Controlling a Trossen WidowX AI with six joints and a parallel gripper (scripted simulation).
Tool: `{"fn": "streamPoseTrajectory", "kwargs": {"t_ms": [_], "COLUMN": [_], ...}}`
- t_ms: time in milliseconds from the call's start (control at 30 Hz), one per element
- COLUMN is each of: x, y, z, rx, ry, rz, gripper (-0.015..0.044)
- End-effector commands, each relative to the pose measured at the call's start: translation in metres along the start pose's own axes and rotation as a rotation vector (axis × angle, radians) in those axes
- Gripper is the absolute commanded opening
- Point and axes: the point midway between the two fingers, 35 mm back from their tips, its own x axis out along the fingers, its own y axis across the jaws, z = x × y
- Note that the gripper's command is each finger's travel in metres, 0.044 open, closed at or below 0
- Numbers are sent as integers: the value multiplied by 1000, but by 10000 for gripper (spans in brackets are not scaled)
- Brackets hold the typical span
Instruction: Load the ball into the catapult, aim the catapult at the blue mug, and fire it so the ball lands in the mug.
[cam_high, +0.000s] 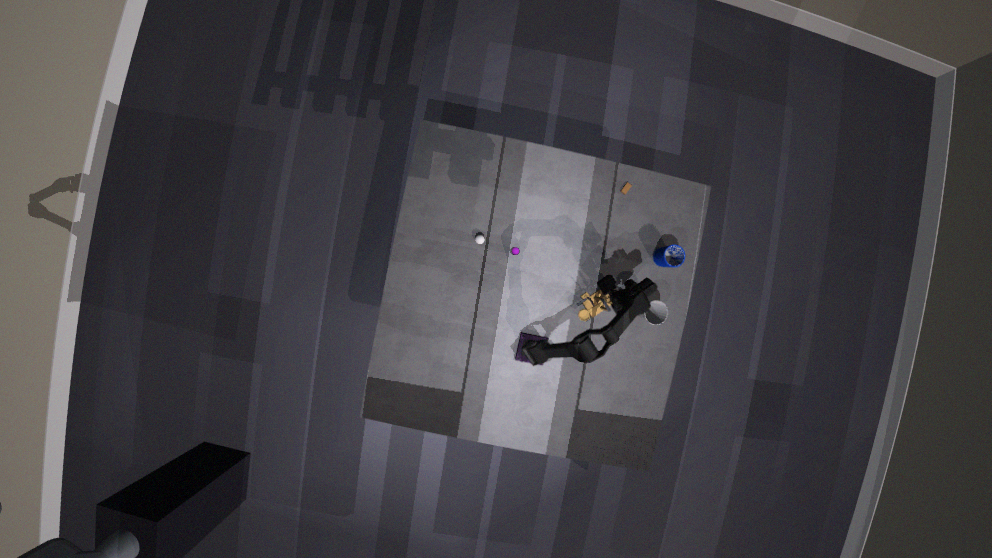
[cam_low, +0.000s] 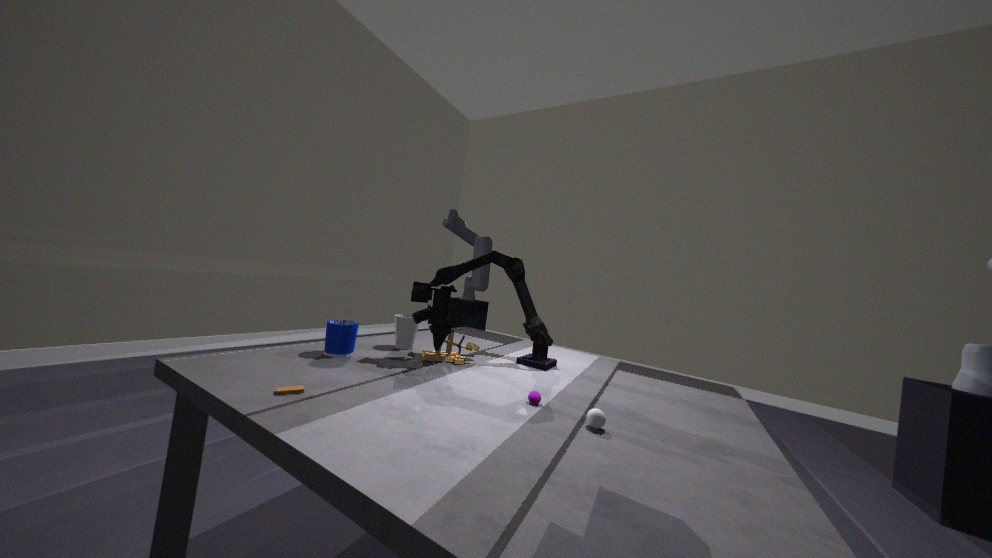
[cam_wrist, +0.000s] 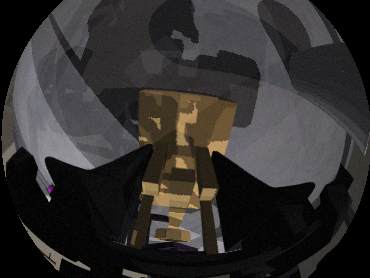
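The yellow catapult (cam_high: 594, 303) (cam_low: 443, 357) (cam_wrist: 187, 112) stands on the table. My gripper (cam_low: 438, 348) (cam_wrist: 182, 153) points down at it and is shut on its frame, with a fingertip against each side of the two uprights in the wrist view. The catapult's arm end (cam_low: 471, 346) (cam_wrist: 172, 234) points back toward my base, and no ball shows on it. A purple ball (cam_high: 514, 250) (cam_low: 534, 397) and a white ball (cam_high: 480, 238) (cam_low: 595, 418) lie apart on the table. The blue mug (cam_high: 661, 256) (cam_low: 340, 337) stands upright near the table's edge, beyond the catapult.
A whitish cup (cam_high: 656, 312) (cam_low: 405, 331) stands near the blue mug, close under my arm in the overhead view. An orange block (cam_high: 626, 188) (cam_low: 288, 390) lies near a table corner. A grey arm (cam_low: 480, 263) on a dark block stands behind the table.
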Motion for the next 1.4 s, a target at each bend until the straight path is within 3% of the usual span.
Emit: {"fn": "streamPoseTrajectory", "kwargs": {"t_ms": [0, 400, 500, 700, 967, 1133, 1233, 1267, 1367], "x": [-1, -1, -22, -98, -86, -136, -143, -123, -119], "y": [0, 0, 0, 0, 0, 0, 0, 1, 16], "z": [0, 0, 3, -1, 3, -2, -3, 1, 0], "rx": [0, 0, 0, 0, -1, -3, -3, -6, -63], "ry": [-2, -2, -2, -1, -9, -41, -46, -26, -29], "rz": [0, 0, 0, 0, 0, 0, 0, 1, 8], "gripper": [53, 368, 440, 440, 440, 440, 440, 414, 335]}}
